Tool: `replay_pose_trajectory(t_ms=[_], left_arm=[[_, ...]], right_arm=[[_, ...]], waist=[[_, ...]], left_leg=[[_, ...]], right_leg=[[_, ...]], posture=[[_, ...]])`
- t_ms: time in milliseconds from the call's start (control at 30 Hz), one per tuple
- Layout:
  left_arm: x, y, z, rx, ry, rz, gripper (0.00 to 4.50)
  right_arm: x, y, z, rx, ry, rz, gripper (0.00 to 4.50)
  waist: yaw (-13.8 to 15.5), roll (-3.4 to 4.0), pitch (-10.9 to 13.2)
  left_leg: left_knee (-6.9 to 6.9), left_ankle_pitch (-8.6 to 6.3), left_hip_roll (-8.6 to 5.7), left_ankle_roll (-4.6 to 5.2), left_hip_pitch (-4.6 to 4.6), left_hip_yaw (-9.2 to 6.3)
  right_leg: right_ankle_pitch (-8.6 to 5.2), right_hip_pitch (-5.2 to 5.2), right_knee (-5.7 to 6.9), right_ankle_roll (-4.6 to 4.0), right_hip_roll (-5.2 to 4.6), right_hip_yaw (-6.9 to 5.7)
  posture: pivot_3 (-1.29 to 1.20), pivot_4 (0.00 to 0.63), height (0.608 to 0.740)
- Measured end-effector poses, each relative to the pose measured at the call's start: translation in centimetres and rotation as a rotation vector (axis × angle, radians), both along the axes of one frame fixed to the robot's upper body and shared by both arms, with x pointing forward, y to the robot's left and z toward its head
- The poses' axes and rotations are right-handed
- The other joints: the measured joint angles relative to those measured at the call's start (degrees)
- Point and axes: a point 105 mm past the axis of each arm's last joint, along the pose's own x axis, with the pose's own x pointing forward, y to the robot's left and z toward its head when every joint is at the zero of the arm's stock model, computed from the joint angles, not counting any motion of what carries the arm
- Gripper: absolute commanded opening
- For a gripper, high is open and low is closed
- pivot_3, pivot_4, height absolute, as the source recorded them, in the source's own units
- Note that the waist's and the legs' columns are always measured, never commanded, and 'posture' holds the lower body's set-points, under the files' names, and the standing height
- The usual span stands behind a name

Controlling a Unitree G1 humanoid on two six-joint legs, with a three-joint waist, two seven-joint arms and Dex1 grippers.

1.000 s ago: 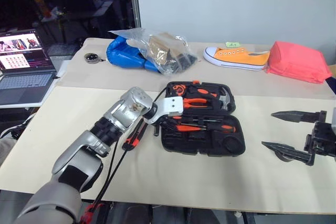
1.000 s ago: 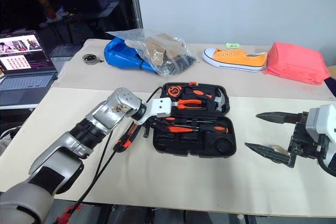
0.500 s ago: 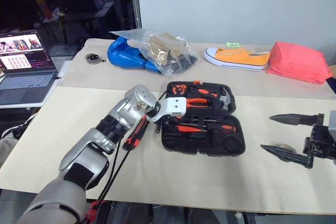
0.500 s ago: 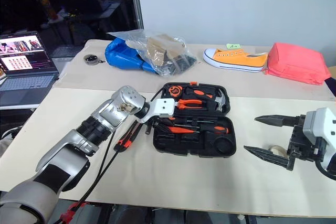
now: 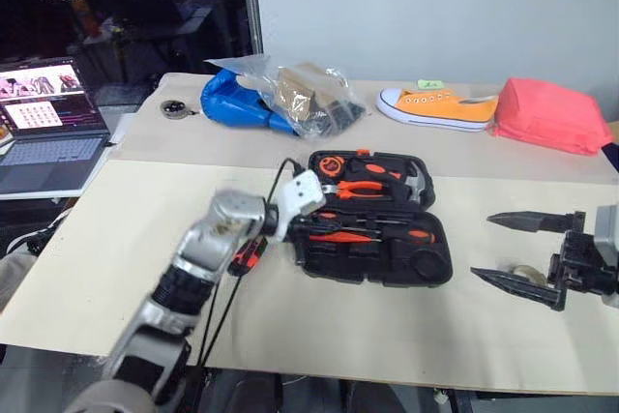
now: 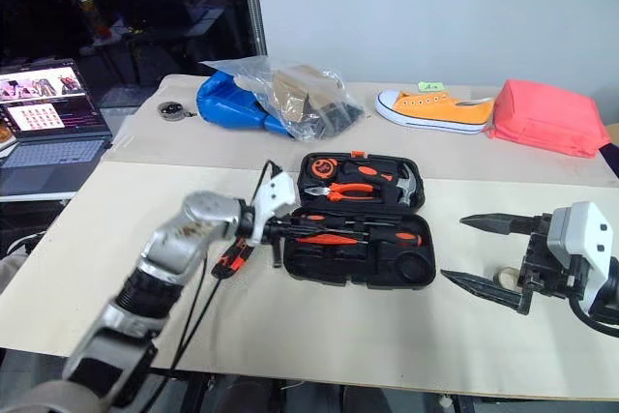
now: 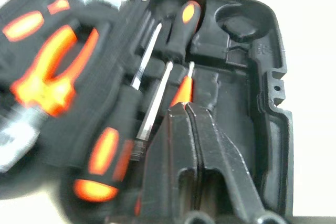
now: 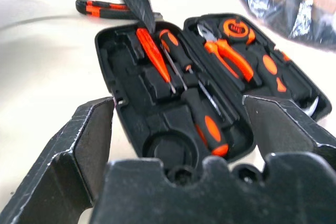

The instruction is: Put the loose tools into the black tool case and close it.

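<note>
The black tool case (image 5: 430,273) lies open mid-table. Its lid half holds orange-handled pliers (image 5: 363,188) and a hammer. The tray half holds two black-and-orange screwdrivers (image 8: 195,98) and the slim orange tool (image 8: 152,51). My left gripper (image 7: 184,107) is shut, its tip just over the near end of the slim orange tool at the case's left edge. The utility knife (image 5: 247,253) lies on the table left of the case. My right gripper (image 5: 482,247) hangs open to the right of the case, and the small tape roll (image 6: 503,278) lies on the table by its lower finger.
At the back of the table lie a blue boxing glove partly under a clear plastic (image 5: 280,99) bag, an orange shoe (image 5: 435,103) and a pink pouch (image 5: 551,113). A laptop (image 5: 44,137) stands at the far left. Black cables hang from my left arm over the front edge.
My left forearm has swung down and the wrist has turned, with the gripper staying at the case's left edge. The right arm has kept still.
</note>
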Motion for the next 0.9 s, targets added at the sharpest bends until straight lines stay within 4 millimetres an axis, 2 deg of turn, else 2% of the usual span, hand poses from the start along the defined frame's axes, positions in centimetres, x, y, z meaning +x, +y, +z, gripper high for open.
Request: replay_pose_trajectory(t_ms=[67,167,467,600,667,733,767,800,833,900], left_arm=[[0.5,0.0,-0.6,0.009,-0.027,0.044,0.08],[0.7,0.0,-2.9,0.057,-0.004,0.077,0.08],[0.8,-0.2,-4.0,0.08,-0.007,0.069,0.08],[1.0,0.1,-3.8,0.04,-0.02,0.082,0.08],[1.0,0.8,-2.9,-0.051,0.003,0.13,0.08],[1.3,1.8,-0.9,-0.118,-0.01,0.178,0.08],[1.4,2.7,0.7,-0.153,-0.032,0.209,0.58],[1.6,3.7,2.3,-0.178,-0.059,0.247,0.76],[1.8,5.0,3.6,-0.195,-0.077,0.304,1.17],[1.6,7.6,4.9,-0.202,-0.103,0.439,1.96]], right_arm=[[0.1,0.1,-0.2,0.002,0.006,0.002,4.5],[0.0,0.1,-0.2,0.003,0.009,-0.001,4.5],[-0.6,0.4,-0.5,-0.013,0.022,-0.001,4.5],[-0.9,0.6,-0.5,-0.012,0.019,-0.004,4.5],[-1.0,0.7,-0.8,0.003,0.025,-0.008,4.5],[-1.0,0.8,-0.8,0.009,0.026,-0.007,4.5],[-1.0,0.9,-0.7,0.019,0.024,-0.003,4.5],[-1.0,0.9,-0.6,0.027,0.021,-0.001,4.5],[-1.0,1.0,-0.6,0.036,0.019,0.0,4.5],[-0.9,1.1,-0.5,0.043,0.016,0.003,4.5]], waist=[[-0.15,-0.07,0.04],[-0.52,0.02,-0.01],[-0.71,0.03,-0.04],[-0.86,0.02,-0.04],[-1.07,-0.03,0.0],[-1.19,-0.03,0.01],[-1.26,-0.01,0.0],[-1.33,0.0,-0.01],[-1.44,0.0,0.0],[-1.67,0.0,-0.01]], left_leg=[[0.0,0.01,-0.03,0.01,0.08,0.01],[-0.01,0.0,-0.04,0.01,0.12,0.04],[-0.02,-0.01,0.04,0.0,0.89,0.04],[-0.08,-0.01,0.12,0.0,1.07,0.03],[-0.13,-0.01,0.15,0.0,0.9,0.03],[-0.13,-0.01,0.16,0.0,0.71,0.01],[-0.13,-0.01,0.16,0.0,0.63,-0.01],[-0.14,-0.01,0.16,0.0,0.61,-0.02],[-0.2,-0.02,0.15,0.0,0.6,-0.03],[-0.3,-0.03,0.13,-0.02,0.6,-0.02]], right_leg=[[-0.01,0.07,-0.01,0.03,0.02,0.03],[-0.01,0.09,-0.01,0.03,0.02,0.12],[-0.19,0.93,-0.12,0.32,0.05,0.11],[-0.21,1.04,-0.15,0.32,0.05,0.14],[-0.21,0.83,-0.12,0.3,0.06,0.15],[-0.2,0.67,-0.1,0.29,0.08,0.13],[-0.2,0.64,-0.12,0.29,0.09,0.12],[-0.21,0.64,-0.13,0.29,0.09,0.11],[-0.21,0.64,-0.18,0.3,0.05,0.11],[-0.23,0.65,-0.25,0.34,-0.05,0.11]], posture=[[0.0,0.15,0.74],[0.0,0.15,0.74],[0.0,0.15,0.74],[0.0,0.15,0.74],[0.0,0.15,0.74],[0.0,0.15,0.74],[0.0,0.15,0.74],[0.0,0.15,0.74],[0.0,0.15,0.74],[0.0,0.15,0.74]])
